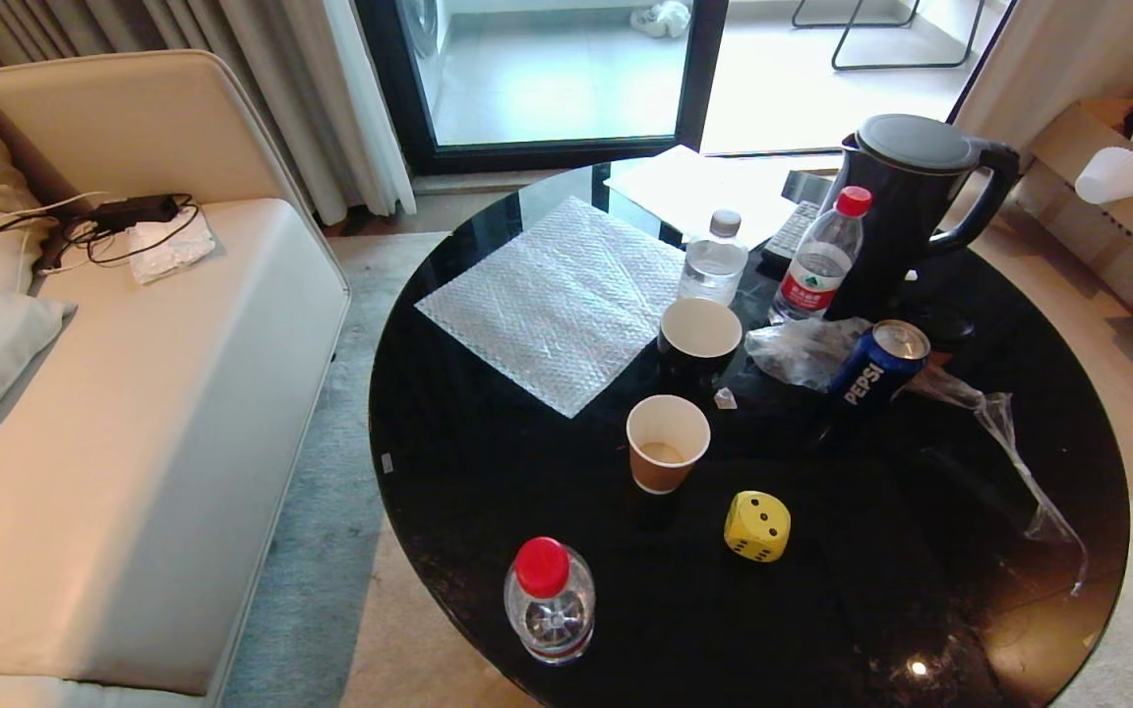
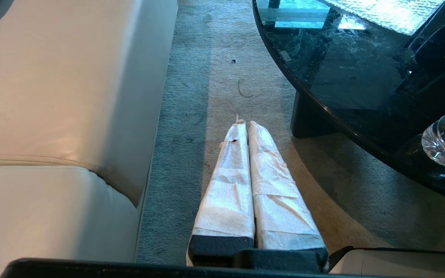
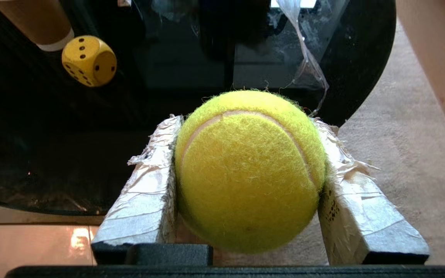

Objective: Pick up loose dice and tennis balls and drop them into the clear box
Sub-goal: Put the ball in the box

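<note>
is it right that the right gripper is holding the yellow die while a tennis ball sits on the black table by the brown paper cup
Not quite: it is swapped. The right wrist view shows the right gripper shut on the tennis ball. The yellow die is what sits on the black table by the brown paper cup, as the head view shows.

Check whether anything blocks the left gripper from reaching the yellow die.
The left gripper hangs shut over the carpet beside the table. A red-capped water bottle and a brown paper cup stand on that side of the yellow die.
</note>
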Controlling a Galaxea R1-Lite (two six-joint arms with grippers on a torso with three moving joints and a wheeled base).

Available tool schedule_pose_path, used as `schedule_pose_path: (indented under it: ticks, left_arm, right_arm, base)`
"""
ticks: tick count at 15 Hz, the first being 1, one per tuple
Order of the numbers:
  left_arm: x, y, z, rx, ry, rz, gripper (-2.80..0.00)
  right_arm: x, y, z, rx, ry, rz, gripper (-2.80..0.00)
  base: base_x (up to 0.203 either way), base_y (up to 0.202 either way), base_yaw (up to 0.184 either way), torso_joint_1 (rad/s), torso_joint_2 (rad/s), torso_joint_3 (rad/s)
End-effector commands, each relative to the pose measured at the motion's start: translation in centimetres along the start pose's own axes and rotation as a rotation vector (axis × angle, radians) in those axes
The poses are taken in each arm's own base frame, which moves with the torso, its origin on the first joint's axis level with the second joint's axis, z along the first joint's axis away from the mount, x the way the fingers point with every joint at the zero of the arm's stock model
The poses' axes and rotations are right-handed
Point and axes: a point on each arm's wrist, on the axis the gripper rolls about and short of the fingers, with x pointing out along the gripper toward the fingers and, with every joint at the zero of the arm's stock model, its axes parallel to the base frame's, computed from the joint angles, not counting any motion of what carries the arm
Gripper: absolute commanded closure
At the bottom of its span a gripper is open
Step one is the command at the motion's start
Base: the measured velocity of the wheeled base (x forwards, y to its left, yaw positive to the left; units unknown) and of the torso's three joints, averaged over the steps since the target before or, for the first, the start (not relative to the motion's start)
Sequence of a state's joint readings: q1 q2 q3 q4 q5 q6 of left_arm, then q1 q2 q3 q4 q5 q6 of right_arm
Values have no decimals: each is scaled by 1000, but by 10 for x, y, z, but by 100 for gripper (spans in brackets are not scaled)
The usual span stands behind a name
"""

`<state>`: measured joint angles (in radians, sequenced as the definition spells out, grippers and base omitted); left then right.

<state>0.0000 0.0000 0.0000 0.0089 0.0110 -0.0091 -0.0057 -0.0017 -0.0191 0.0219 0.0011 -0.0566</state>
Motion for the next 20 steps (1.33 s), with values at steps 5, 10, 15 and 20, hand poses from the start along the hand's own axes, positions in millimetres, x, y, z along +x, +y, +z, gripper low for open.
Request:
schedule_pose_path:
  ticks: [5,10,15,20]
  left_arm:
    - [0,0,0,0,0,0,0]
    - [0,0,0,0,0,0,0]
    - [0,0,0,0,2,0,0]
    - [0,0,0,1,2,0,0]
  right_arm:
    - [1,0,-3,6,17,-2,0]
    - [1,0,-3,6,17,-2,0]
    - [1,0,-3,6,17,-2,0]
    - [1,0,-3,6,17,-2,0]
  base:
    - [0,0,0,0,0,0]
    - [0,0,0,0,0,0]
    - [0,0,0,0,0,0]
    - [0,0,0,0,0,0]
